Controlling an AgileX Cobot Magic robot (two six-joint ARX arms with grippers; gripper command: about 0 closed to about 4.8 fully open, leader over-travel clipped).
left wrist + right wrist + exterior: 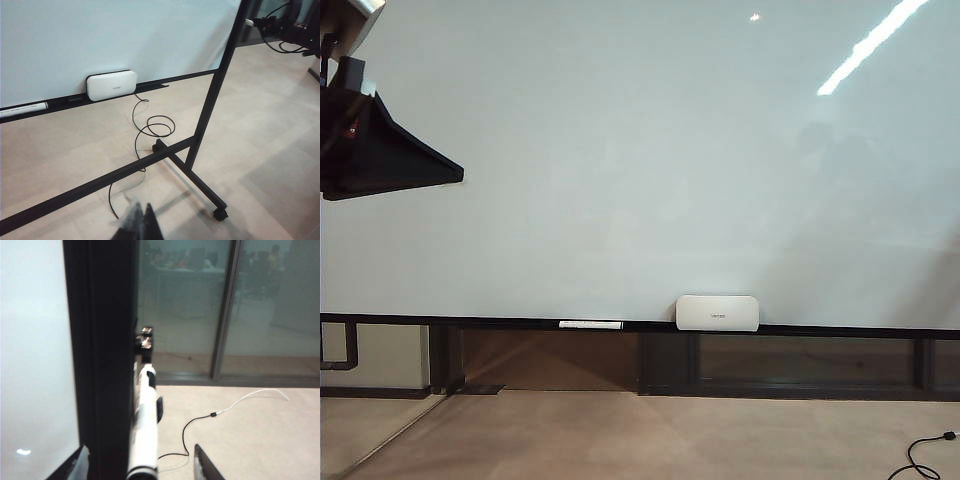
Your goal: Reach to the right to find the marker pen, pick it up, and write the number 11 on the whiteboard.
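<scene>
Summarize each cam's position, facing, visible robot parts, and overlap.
Exterior: off-arm, square-on to the whiteboard; black arm part upper left.
Left wrist: on the left arm, looking down along the bottom rail and floor; left hand blurred at the picture's edge.
Right wrist: on the right arm, looking past the board's side frame to a glass partition; right hand open either side of a white tube.
Shared: exterior and left wrist both show the white box and white stick on the rail.

Black bottom rail (470,323) carries white stick (590,324), white rounded box (717,312).
</scene>
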